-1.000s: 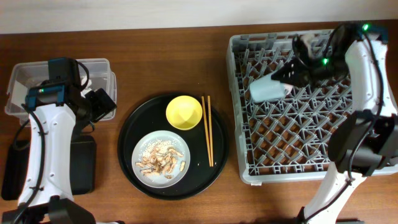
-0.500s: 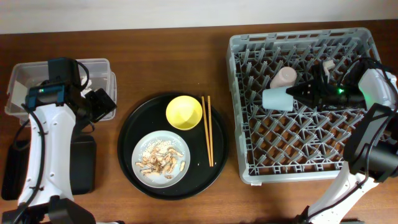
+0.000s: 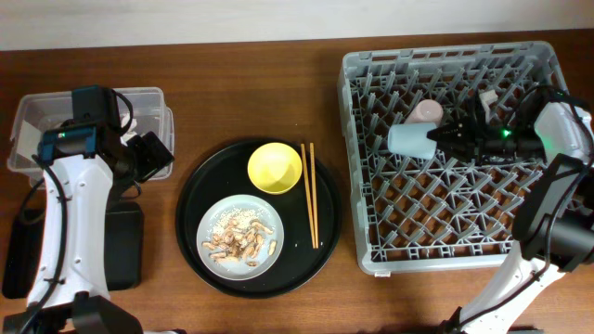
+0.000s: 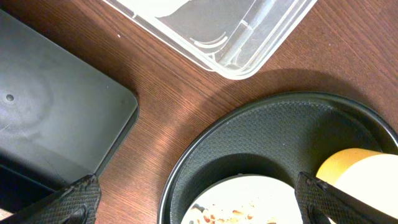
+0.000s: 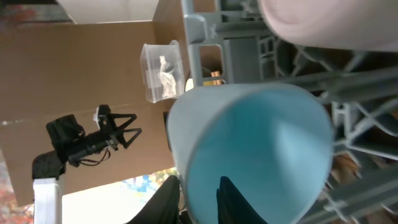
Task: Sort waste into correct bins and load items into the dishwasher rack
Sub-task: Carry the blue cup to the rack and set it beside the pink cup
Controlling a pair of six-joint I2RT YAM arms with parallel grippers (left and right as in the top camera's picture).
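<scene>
The grey dishwasher rack (image 3: pixel 445 57) fills the right side. My right gripper (image 3: pixel 444 139) is low inside it, starting to open on the wall of the light-blue cup (image 3: pixel 406 140), which lies on its side on the pegs. In the right wrist view one finger is inside the cup (image 5: pixel 261 143) and one outside. The pink cup (image 3: pixel 425 112) lies just behind it. My left gripper (image 3: pixel 153 153) is open and empty between the clear tub (image 3: pixel 37 111) and the round tray. The yellow-green bowl (image 3: pixel 274 168), the plate (image 3: pixel 240 235) with food scraps and the chopsticks (image 3: pixel 309 195) lie on that tray. A crumpled white napkin or wrapper shows in the clear tub.
The big round black tray (image 3: pixel 200 199) sits mid-table. The shallow black tray (image 3: pixel 125 246) lies at front left, under my left arm. In the left wrist view the tub's corner (image 4: pixel 236 37), the black tray (image 4: pixel 50 124) and the round tray's rim (image 4: pixel 249 124) surround bare wood.
My right arm brought the light-blue cup down onto the pegs beside the pink cup. The left arm has not moved.
</scene>
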